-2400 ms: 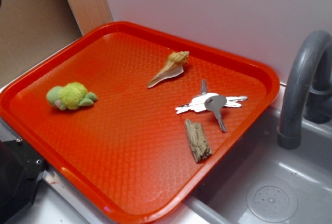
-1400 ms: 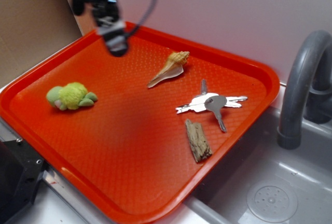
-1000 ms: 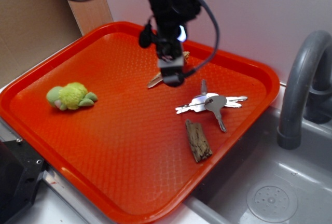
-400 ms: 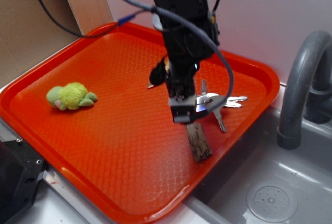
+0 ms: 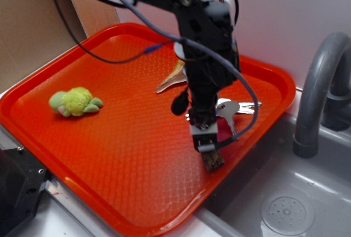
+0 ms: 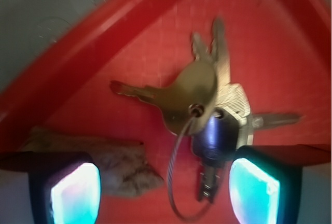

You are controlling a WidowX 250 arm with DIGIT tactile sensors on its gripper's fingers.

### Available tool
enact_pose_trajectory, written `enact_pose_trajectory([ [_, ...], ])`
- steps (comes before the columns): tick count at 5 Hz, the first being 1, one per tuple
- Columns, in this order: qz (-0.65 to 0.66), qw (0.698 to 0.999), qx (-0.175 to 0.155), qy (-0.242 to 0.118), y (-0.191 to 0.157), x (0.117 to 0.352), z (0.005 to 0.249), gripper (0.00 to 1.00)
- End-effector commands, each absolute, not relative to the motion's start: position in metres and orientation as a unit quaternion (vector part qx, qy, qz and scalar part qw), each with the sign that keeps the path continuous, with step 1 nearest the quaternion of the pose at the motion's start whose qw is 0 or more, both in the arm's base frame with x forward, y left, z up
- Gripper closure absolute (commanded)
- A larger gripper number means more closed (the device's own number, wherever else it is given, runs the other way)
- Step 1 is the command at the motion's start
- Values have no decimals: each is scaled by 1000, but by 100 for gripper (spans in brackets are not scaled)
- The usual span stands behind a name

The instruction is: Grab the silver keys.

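The silver keys (image 5: 236, 107) lie fanned out on the orange tray (image 5: 82, 138) near its right edge, partly hidden by my arm. In the wrist view the keys (image 6: 207, 99) lie just ahead of my open gripper (image 6: 165, 193), with the wire ring and one dark-headed key between the fingers (image 6: 75, 193). In the exterior view my gripper (image 5: 205, 141) hangs above the tray, right over the near end of the keys and the wood chip (image 5: 213, 161).
A tan seashell (image 5: 171, 79) lies behind my arm. A green plush toy (image 5: 75, 101) lies at the tray's left. The wood chip also shows in the wrist view (image 6: 104, 159), by the left finger. A grey sink with a tap (image 5: 318, 94) stands to the right.
My arm came in from the back left, crossed over the seashell and came down toward the front right, over the keys and the wood chip. The objects have not moved.
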State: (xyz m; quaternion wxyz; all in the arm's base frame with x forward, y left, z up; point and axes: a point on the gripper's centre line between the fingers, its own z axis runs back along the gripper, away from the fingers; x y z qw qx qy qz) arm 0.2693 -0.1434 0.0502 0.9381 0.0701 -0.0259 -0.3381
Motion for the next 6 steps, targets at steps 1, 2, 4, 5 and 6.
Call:
enact_pose_trajectory([
  [1, -327, 933, 149, 12, -148, 279, 58, 100],
  [2, -350, 921, 167, 33, -150, 279, 57, 100],
  [4, -352, 922, 158, 34, -135, 278, 62, 100],
  [5, -362, 917, 168, 30, -131, 277, 67, 100],
  [6, -354, 916, 191, -12, -116, 273, 112, 100],
])
